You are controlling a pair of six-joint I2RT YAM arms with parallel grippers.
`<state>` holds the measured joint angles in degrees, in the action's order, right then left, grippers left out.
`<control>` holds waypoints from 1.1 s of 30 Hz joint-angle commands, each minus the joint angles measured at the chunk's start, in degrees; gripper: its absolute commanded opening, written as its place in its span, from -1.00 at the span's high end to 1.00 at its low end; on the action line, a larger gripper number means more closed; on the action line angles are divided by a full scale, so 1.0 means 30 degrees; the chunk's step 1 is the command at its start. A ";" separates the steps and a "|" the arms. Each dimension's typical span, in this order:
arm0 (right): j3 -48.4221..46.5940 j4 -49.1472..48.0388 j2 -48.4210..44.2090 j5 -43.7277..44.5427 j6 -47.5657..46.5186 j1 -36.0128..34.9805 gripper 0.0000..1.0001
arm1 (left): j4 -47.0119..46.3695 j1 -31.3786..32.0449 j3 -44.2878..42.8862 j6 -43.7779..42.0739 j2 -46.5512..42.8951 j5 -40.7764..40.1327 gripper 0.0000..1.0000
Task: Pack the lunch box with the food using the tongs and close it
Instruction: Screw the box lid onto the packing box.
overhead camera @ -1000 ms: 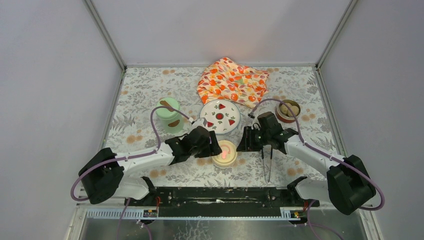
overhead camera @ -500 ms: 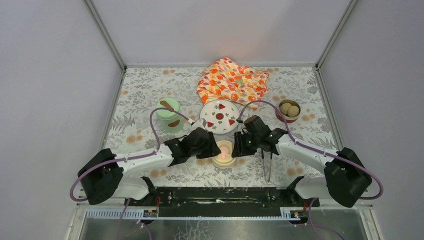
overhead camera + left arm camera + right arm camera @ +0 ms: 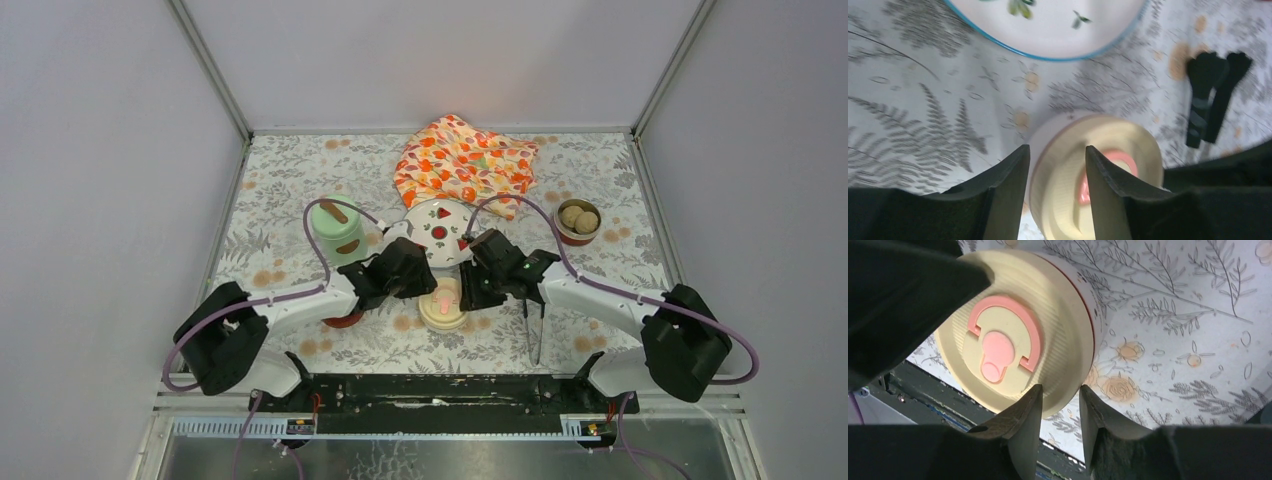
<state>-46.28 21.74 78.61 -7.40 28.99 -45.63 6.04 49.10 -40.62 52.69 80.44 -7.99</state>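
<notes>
The cream-lidded pot (image 3: 443, 303) of the lunch box stands near the table's front, its pink latch (image 3: 1000, 340) facing up. My left gripper (image 3: 427, 289) comes at it from the left. Its part-open jaws (image 3: 1057, 155) straddle the lid's rim (image 3: 1058, 165), one finger outside the wall, one over the lid. My right gripper (image 3: 468, 294) stands open at the pot's right, its fingers (image 3: 1034, 400) astride the rim. The tongs (image 3: 533, 328) lie on the table, held by nothing. Beige balls of food (image 3: 577, 216) fill a steel bowl at the right. The mint-green pot (image 3: 337, 231) stands to the left.
A white fruit-print plate (image 3: 440, 232) lies just behind the cream pot, and its blue rim (image 3: 1048, 54) shows in the left wrist view. An orange patterned cloth (image 3: 463, 160) is bunched at the back. A dark red piece (image 3: 343, 321) peeks out under my left arm.
My right arm has edged left beside the cream-lidded pot. The left gripper has pushed in onto the pot's rim and its jaws have narrowed.
</notes>
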 commanded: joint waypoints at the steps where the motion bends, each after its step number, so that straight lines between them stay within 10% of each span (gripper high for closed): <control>1: -0.0559 -0.1162 0.0801 0.1046 -0.0135 -0.0640 0.20 | 0.0940 -0.1037 -0.0202 -0.2298 0.1073 -0.1394 -0.07; 13: -0.2356 0.0774 -0.0519 0.1814 -0.0673 -0.0817 0.03 | 0.2671 -0.0707 0.0268 -0.1654 -0.3394 -0.0726 -0.61; 33: -0.2688 0.3312 0.4247 0.5381 -0.0112 -0.3099 0.13 | 0.1812 0.1300 0.1838 0.0186 -0.1069 0.1128 -0.52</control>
<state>-56.55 29.74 86.52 5.13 28.71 -53.36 12.51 52.07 -36.64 52.82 73.87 -6.35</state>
